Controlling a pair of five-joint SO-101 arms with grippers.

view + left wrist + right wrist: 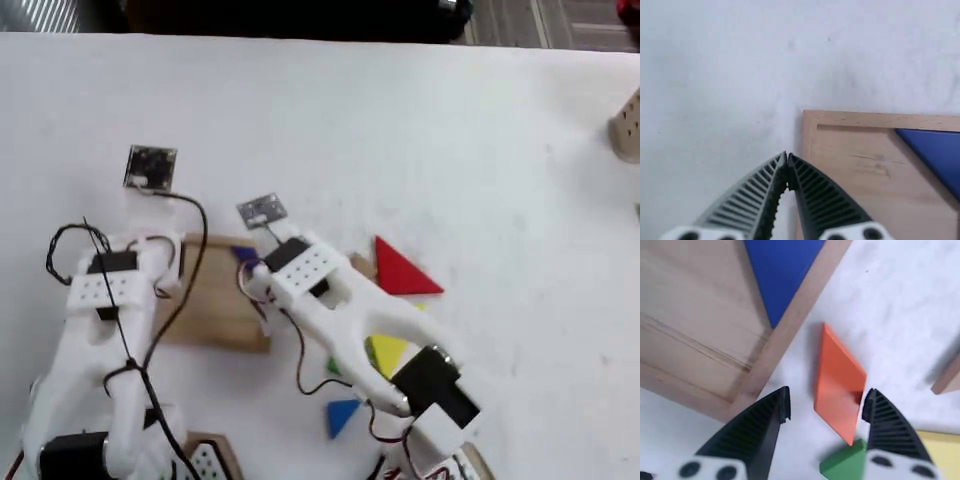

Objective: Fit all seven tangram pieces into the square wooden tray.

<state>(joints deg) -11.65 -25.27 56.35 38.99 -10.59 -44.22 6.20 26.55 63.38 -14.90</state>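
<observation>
Jaws of right gripper (826, 405) wide apart, straddling orange parallelogram (840, 390) on surface just outside tray (790, 325) rim; long axis runs out between jaws. Left gripper (787, 159) closed, empty, at tray corner, farther off. Counted: one tray, six pieces: large blue triangle (780, 270) in tray; orange parallelogram, small blue triangle (342, 415), red triangle (400, 272), green piece (842, 465), yellow piece (388, 352) outside.

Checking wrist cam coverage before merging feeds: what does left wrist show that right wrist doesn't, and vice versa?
Left wrist, not right: the left gripper, shut, over the white table by the wooden tray corner. Right wrist, not left: the right gripper, open over an orange parallelogram on the table outside the tray, with a green piece and a yellow piece near it. Both: the tray and the blue triangle lying inside it.
</observation>
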